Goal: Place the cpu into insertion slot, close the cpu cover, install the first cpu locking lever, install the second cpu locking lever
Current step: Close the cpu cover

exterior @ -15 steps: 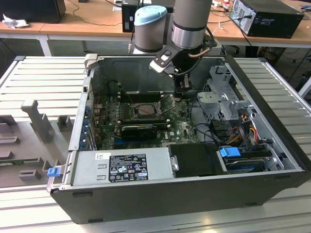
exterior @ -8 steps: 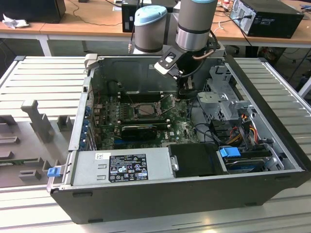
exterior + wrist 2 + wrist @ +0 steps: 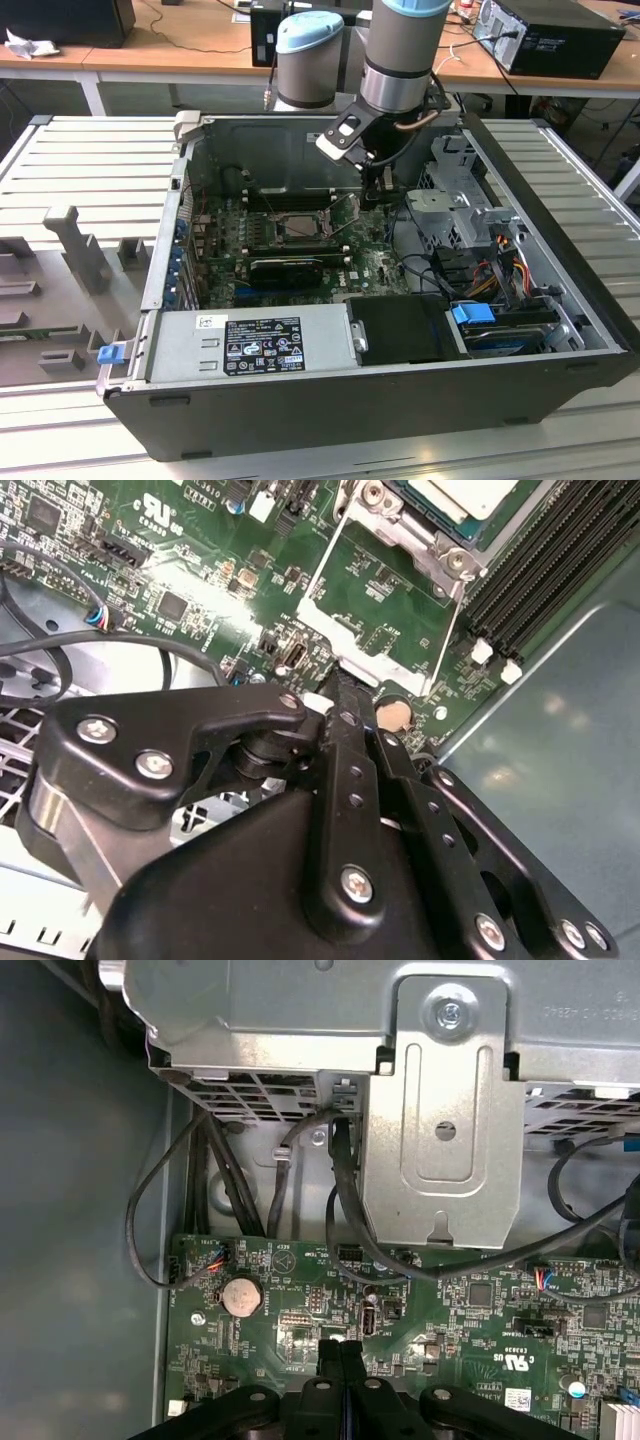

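The cpu (image 3: 470,495) shows its pale silver top, lying in the insertion slot (image 3: 425,535) on the green board. In the exterior view the slot (image 3: 300,227) sits mid-board inside the open case. The cpu cover (image 3: 370,660), a thin grey frame with a large cut-out, is swung open and stands off the slot on the side toward my fingers. My gripper (image 3: 335,688) hangs just above the board beside the open cover, shut with nothing between its fingers. It also appears as two black fingers pressed together (image 3: 340,1352), and below the arm's wrist (image 3: 375,193) at the exterior view's right of the slot.
A grey metal drive cage (image 3: 440,1130) with black cables (image 3: 345,1210) stands close beyond the gripper. A coin battery (image 3: 240,1297) lies on the board. Black memory slots (image 3: 540,570) run beside the socket. The power supply (image 3: 255,345) and a blue-tabbed drive (image 3: 475,315) fill the case's front.
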Robot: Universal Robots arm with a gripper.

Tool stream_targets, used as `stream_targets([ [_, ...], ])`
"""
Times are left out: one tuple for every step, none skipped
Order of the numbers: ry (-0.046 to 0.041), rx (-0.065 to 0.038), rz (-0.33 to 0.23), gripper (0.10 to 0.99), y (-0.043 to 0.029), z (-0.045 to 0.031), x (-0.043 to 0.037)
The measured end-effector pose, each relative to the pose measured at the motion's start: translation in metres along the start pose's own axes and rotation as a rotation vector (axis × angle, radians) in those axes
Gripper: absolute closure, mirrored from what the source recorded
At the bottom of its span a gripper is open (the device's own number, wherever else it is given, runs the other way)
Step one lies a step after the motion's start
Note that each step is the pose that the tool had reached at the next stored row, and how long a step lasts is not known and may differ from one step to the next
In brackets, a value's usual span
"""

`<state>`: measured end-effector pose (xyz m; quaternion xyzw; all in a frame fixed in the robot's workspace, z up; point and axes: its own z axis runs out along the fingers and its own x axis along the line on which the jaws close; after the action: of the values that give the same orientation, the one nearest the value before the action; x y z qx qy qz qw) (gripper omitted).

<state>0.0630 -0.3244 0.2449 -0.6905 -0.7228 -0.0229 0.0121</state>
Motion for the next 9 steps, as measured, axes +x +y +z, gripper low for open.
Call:
stream_targets([
  [0.0,0.0,0.0,0.98,-0.0002,0.0,0.0],
  [0.0001,0.0,0.0,0.98,-0.0004,0.0,0.0],
  [0.0,0.0,0.0,0.98,-0.0005,0.0,0.0],
  [0.0,0.0,0.0,0.98,-0.0006,0.0,0.0],
  [0.0,0.0,0.0,0.98,-0.0011,0.0,0.0],
  [0.0001,0.0,0.0,0.98,-0.0016,0.0,0.0001],
  [0.0,0.0,0.0,0.98,-0.0021,0.0,0.0001],
  [0.0001,0.0,0.0,0.98,-0.0025,0.0,0.0001],
  [0.0,0.0,0.0,0.98,-0.0026,0.0,0.0001],
])
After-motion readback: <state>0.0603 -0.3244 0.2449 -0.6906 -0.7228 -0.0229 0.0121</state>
